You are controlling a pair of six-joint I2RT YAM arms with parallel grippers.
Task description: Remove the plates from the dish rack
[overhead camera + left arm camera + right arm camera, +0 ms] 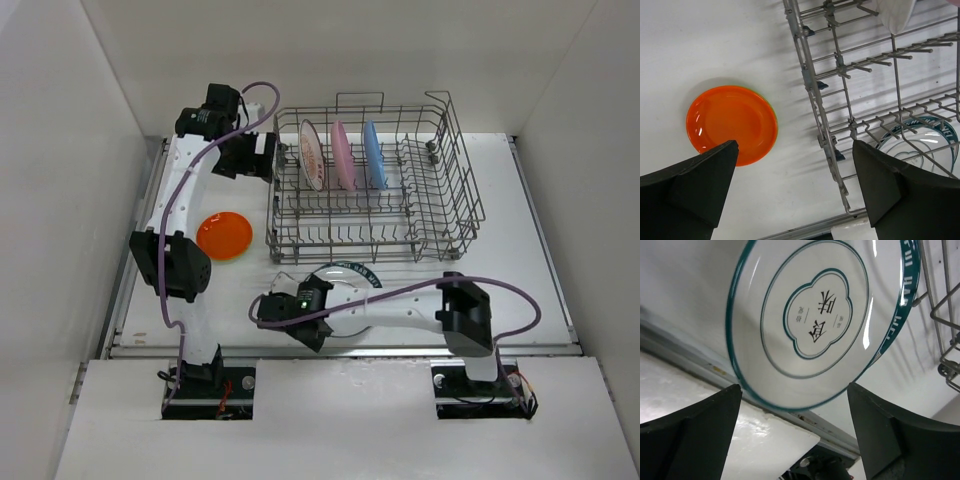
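Presently: right end effector (792, 395), spread, is hovering over teal-rimmed plate (815, 320), six o'clock of dish rack (450, 170); best withdrawing vertically. Left end effector (795, 145): spread.

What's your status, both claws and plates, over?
Left claw open, empty. Right claw open at teal-rimmed plate, on table. Three plates upright in dish rack. Nothing in the way.

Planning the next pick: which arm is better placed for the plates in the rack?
Left, probably. The left gripper, open, sits beside the rack by the patterned plate; the right gripper is at the teal-rimmed plate outside it.
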